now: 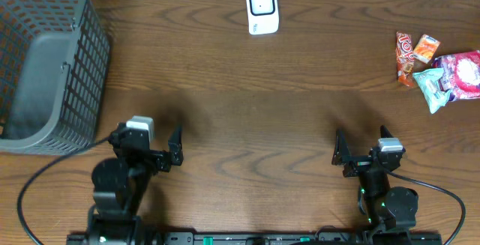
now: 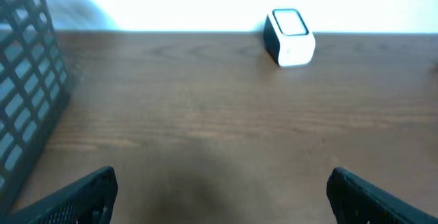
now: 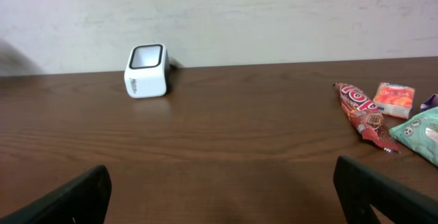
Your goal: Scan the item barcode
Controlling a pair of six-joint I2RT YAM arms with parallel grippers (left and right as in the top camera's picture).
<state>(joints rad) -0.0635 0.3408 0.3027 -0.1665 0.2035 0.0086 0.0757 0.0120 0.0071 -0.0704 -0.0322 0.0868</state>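
While hanging well short of the scanner (image 1: 262,9), gaping fully released and clasping nothing: left gripper (image 2: 220,179) on the near side and off to its left, right gripper (image 3: 220,172) on the near side and off to its right, dark jaws wide apart over bare wood of the table (image 1: 247,103). Farther in, left of the scanner and well apart from it, a grey mesh basket (image 1: 90,58), standing upright at the table's left edge. Well to the right of the scanner, a loose cluster of snack packets: red candy bar (image 1: 404,58) closest to it, orange packet (image 1: 426,48) just beside the bar, teal packet (image 1: 431,88) and pink packet (image 1: 463,71) touching at the far right. Farthest back, the scanner itself, a small white block with a dark-framed window on top, sitting at the rear edge of the table, untouched by either claw, like all the packets.
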